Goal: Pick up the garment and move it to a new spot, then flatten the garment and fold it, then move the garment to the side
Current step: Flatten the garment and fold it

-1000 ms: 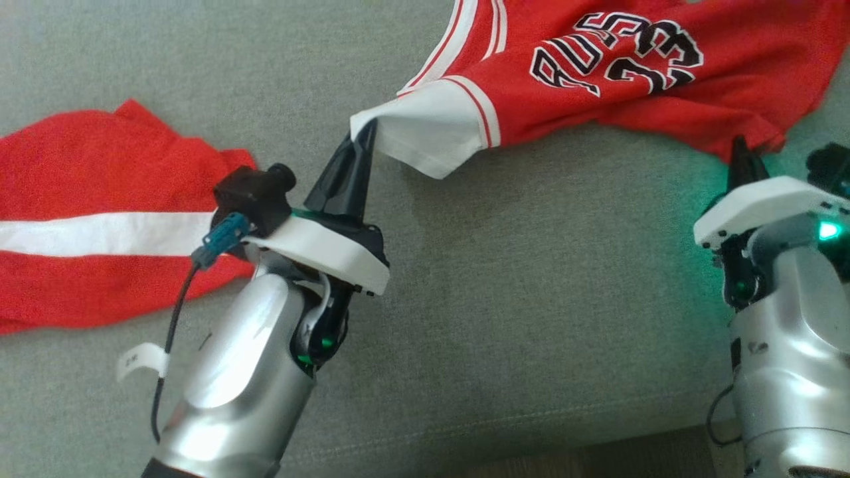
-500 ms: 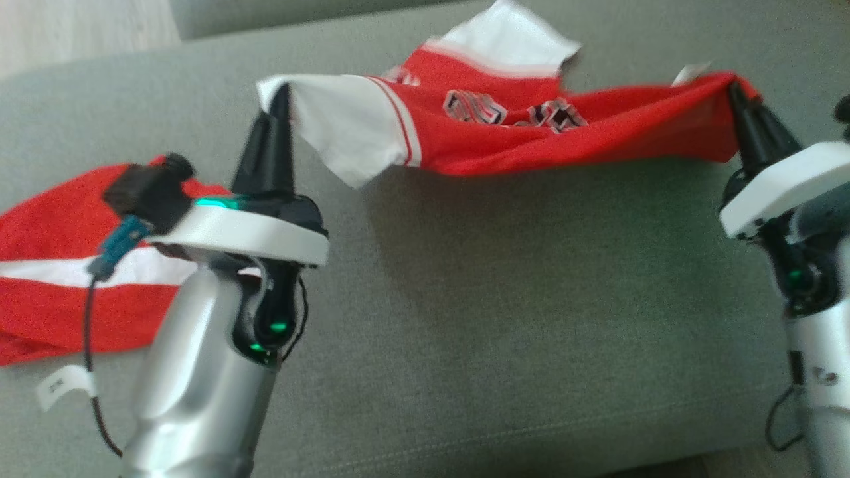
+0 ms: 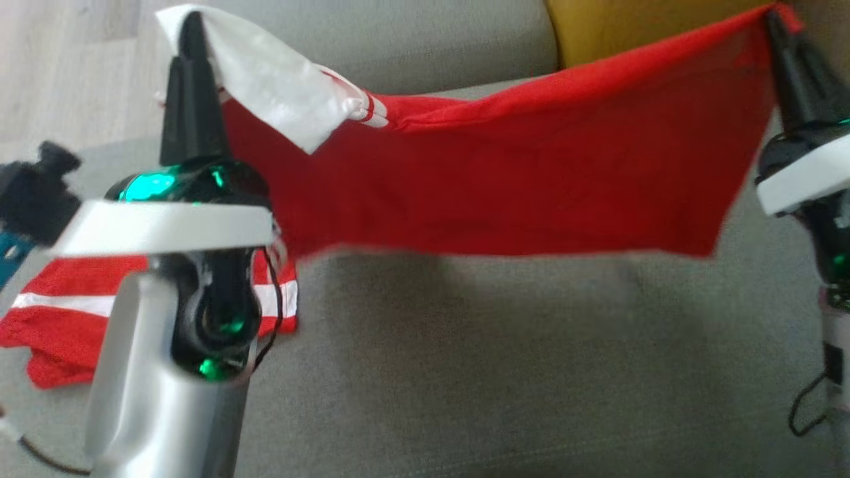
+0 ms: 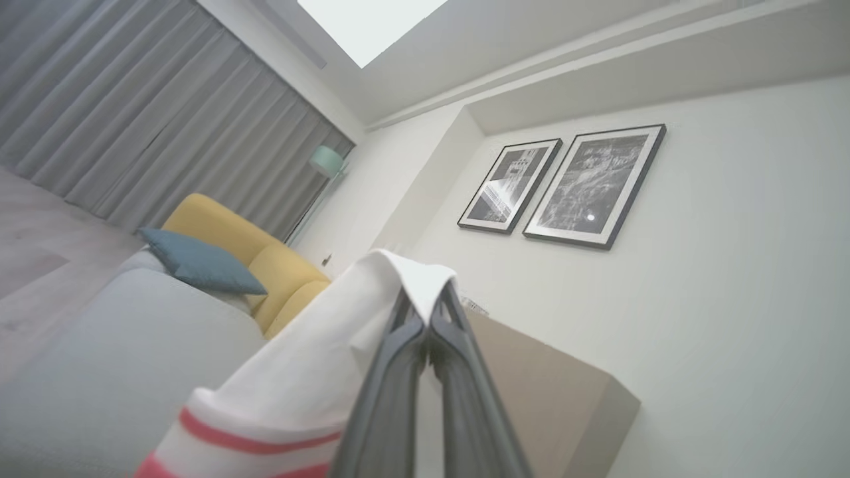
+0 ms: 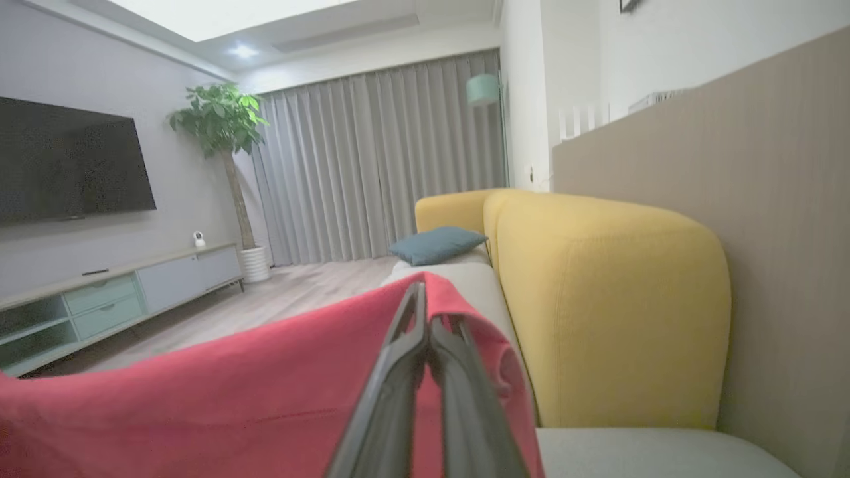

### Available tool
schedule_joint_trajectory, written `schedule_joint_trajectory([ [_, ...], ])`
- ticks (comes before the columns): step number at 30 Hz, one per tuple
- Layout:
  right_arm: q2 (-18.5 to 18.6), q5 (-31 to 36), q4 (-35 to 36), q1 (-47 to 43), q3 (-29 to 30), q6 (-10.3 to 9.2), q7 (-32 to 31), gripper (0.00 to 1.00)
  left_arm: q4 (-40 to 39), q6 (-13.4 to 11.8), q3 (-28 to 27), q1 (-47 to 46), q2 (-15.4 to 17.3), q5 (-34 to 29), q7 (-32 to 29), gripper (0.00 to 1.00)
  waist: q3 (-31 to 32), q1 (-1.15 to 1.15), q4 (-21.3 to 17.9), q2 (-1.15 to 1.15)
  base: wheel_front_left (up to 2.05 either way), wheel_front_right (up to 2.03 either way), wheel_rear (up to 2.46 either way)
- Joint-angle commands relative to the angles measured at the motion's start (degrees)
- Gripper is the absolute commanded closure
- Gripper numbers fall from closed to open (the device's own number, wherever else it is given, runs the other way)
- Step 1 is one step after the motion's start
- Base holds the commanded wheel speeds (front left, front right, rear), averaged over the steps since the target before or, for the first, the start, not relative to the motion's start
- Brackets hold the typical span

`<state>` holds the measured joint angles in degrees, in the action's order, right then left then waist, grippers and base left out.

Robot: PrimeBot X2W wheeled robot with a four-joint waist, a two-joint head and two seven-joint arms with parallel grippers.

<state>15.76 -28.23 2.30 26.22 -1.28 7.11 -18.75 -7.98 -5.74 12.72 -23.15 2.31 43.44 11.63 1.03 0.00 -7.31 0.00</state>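
Grey sofa (image 3: pixel 465 372): jersey (image 3: pixel 498 192) now lifted clear, hanging between left claw (image 3: pixel 192 30), right claw (image 3: pixel 774 23).

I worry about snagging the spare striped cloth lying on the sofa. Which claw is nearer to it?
Left. The left claw, shut on the jersey at its white sleeve, is raised near the striped cloth; the right claw grips the jersey's red corner far across the sofa.
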Motion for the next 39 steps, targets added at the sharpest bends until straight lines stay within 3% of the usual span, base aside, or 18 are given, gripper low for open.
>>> schedule_joint_trajectory([
  [1, 0.3, -0.5, 3.4, 0.6, 0.1, 0.37, -0.7, 1.0, -3.8, -0.9, -1.8, -1.1, 0.6, 0.9, -0.5, 1.0, 0.7, 0.0, 0.0, 0.0, 0.0, 0.0, 0.0],
  [9, -4.2, -1.0, 13.6, -1.3, 5.0, 0.37, -8.3, 1.0, -14.9, -7.6, -1.7, -1.3, 0.6, 4.7, -4.0, 1.0, 0.9, 0.0, -0.6, 0.0, 0.0, 0.0, 0.0],
  [13, -5.7, 0.4, 12.6, 2.2, 5.3, 0.37, -10.3, 1.0, -12.2, -8.9, -1.8, -6.2, 1.6, 4.2, -6.8, 1.0, -1.2, 0.0, -1.1, 0.0, 0.0, 0.0, 0.0],
  [17, -6.1, 1.4, 6.1, 9.8, 4.6, 0.37, -10.2, 1.0, -4.3, -9.0, -2.6, -15.6, 1.9, 5.7, -9.8, 1.0, -6.5, 0.0, -1.4, 0.0, 0.0, 0.0, 0.0],
  [23, -5.1, 4.1, -10.8, 27.0, 1.4, 0.37, -3.1, 1.0, 13.5, -4.7, -2.6, -35.4, 4.7, 3.7, -10.7, 1.0, -15.9, 0.0, -1.0, 0.0, 0.0, 0.0, 0.0],
  [30, -4.4, 3.4, -30.1, 46.7, -2.0, 0.37, 12.6, 1.0, 30.4, 0.8, -3.4, -54.2, 4.7, 1.6, -3.4, 1.0, -21.2, 0.0, 0.6, 0.0, 0.0, 0.0, 0.0],
  [34, -3.7, 0.0, -38.4, 53.2, -3.0, 0.37, 23.3, 1.0, 37.2, 4.3, -3.2, -59.4, 3.3, 1.8, 0.6, 1.0, -23.0, 0.0, 2.1, 0.0, 0.0, 0.0, 0.0],
  [39, -2.9, -3.8, -42.8, 51.0, -6.4, 0.37, 26.6, 1.0, 40.2, 7.0, -1.5, -56.5, 2.2, 1.8, 1.9, 1.0, -23.9, 0.0, 3.2, 0.0, 0.0, 0.0, 0.0],
])
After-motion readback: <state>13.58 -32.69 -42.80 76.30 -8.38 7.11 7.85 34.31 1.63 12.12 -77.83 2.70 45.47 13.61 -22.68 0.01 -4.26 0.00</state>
